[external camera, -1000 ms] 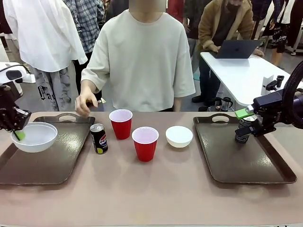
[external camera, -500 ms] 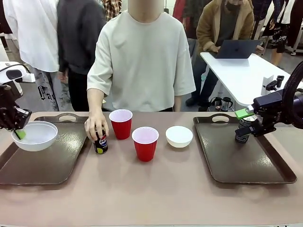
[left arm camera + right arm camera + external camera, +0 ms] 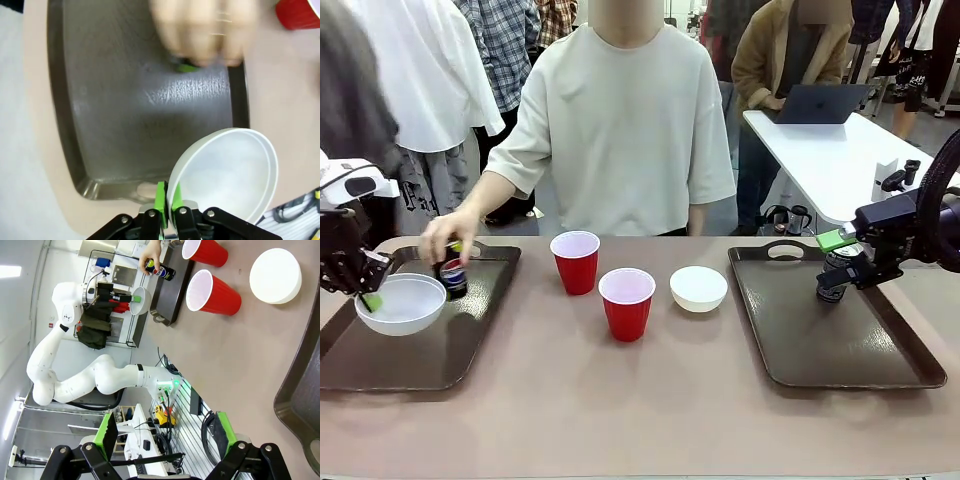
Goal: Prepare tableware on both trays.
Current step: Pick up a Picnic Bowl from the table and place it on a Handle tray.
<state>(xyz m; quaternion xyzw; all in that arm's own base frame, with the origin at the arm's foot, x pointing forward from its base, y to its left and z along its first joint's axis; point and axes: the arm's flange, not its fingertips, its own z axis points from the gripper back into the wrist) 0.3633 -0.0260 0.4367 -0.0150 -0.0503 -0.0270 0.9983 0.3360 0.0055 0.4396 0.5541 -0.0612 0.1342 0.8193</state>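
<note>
Because the left hand (image 3: 367, 298) pinches the white bowl (image 3: 402, 303) by its thin rim alone, the bowl, tilted over the left tray's (image 3: 440, 350) end, could slip or swing into the Pepsi can (image 3: 453, 278) that the person's hand (image 3: 448, 240) sets close beside it. Across the desk (image 3: 620, 420), the right hand (image 3: 840, 265) stands released next to a dark can (image 3: 832, 287) on the right tray (image 3: 840, 350). They do not touch, and a pull-back would not tip the can. One red cup (image 3: 576, 262), another red cup (image 3: 626, 303) and a second shallow bowl (image 3: 699, 288) wait between the trays.
</note>
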